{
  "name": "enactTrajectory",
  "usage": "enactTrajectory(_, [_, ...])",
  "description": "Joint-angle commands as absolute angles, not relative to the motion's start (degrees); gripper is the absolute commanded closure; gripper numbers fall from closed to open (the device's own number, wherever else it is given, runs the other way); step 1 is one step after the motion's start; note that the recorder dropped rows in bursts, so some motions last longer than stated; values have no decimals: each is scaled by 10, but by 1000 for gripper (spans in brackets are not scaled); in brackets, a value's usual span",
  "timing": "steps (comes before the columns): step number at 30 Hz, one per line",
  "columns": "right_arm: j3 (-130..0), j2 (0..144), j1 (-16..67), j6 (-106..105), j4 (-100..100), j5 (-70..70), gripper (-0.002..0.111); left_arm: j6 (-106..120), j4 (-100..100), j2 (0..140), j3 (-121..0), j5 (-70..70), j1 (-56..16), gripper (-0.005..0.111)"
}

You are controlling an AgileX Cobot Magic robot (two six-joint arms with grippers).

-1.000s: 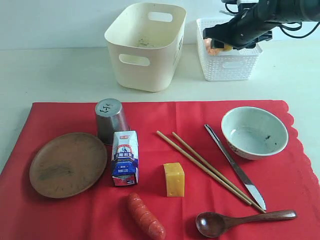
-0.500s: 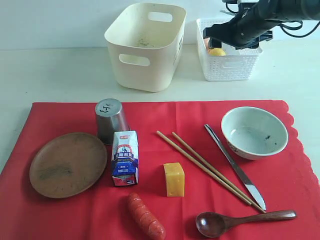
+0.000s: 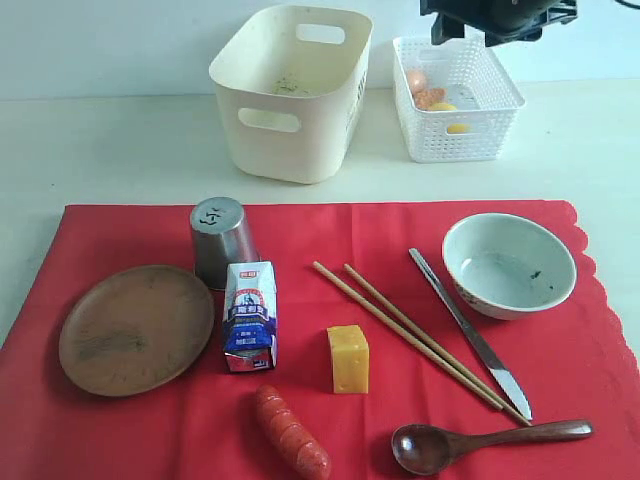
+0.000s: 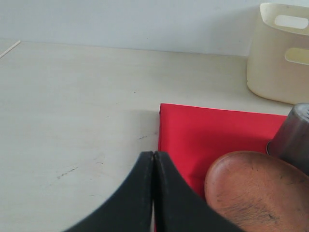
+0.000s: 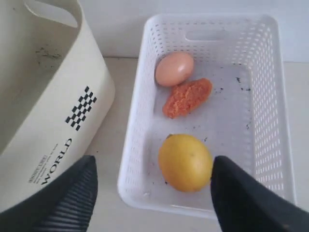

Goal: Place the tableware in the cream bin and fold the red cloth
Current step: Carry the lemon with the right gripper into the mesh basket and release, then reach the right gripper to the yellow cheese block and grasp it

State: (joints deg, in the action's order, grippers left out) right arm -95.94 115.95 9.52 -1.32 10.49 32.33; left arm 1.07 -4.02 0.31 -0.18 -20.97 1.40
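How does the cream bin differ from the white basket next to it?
The cream bin is larger and deeper than the white basket. The bin's walls are smooth; the basket's are perforated. The basket holds an egg, a lemon and an orange food piece; the bin shows only dark specks inside. Both stand upright beyond the red cloth, with cut-out handles.

Left hand (image 4: pixel 153 157) clamped tight, right hand (image 5: pixel 152 169) spread wide, empty
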Motion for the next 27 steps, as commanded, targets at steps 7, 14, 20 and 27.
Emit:
enactTrajectory(7, [-963,1088,94,-15,104,458,89,14,-39,0,0,-203,10,105])
enactTrajectory(14, [-843,1019,144,-23,106,461,108,14,-39,0,0,-203,10,105])
enactTrajectory(20, [-692,953,247,10,104,418,108,14,-39,0,0,-203,10,105])
enactTrajectory(27, [-599,939,364,72,103,414,108,14,-39,0,0,-203,10,105])
